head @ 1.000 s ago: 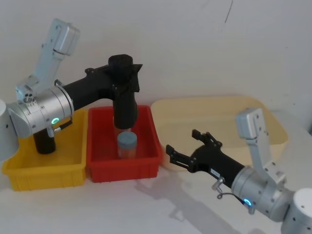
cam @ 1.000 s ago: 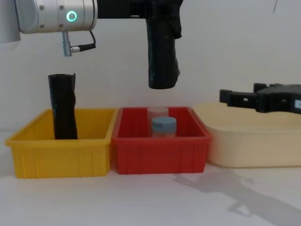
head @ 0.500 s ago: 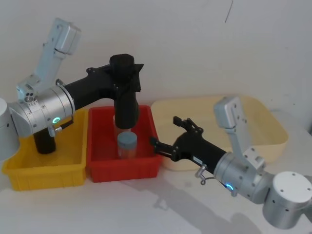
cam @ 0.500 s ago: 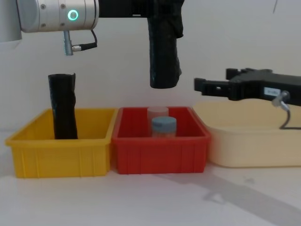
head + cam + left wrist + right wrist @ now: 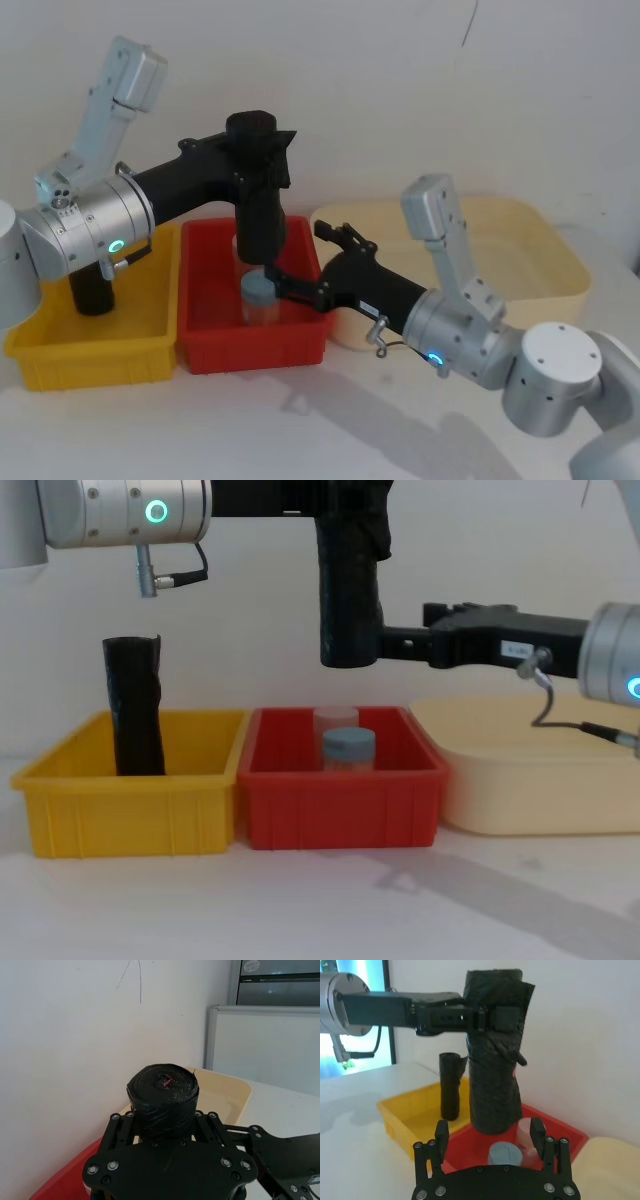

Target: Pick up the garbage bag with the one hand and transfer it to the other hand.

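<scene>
The left gripper (image 5: 258, 165), on the wrist with the green-teal ring, is clamped on the garbage bag (image 5: 257, 215) near its ragged top. It holds the bag upright in the air above the red bin (image 5: 300, 332), with the bag's lower end clear of the bin walls. In the chest view the bag's top and the left gripper's fingers are cut off by the upper edge.

The right gripper (image 5: 489, 1127), on the blue-ringed wrist, reaches in level with the bag's lower part, its 2 fingers spread wide. In the right wrist view the bag stands between and beyond the fingertips. Whether either finger touches the plastic cannot be told.

Under the bag, in the red bin, stands a clear jar (image 5: 262, 295) with a pale blue lid. A second clear container (image 5: 335, 718) behind it is mostly hidden. The yellow bin (image 5: 90, 358) holds 1 more black roll (image 5: 92, 295), its top hidden behind the left wrist in the head view. A cream tub (image 5: 560, 265) sits beside the red bin.
</scene>
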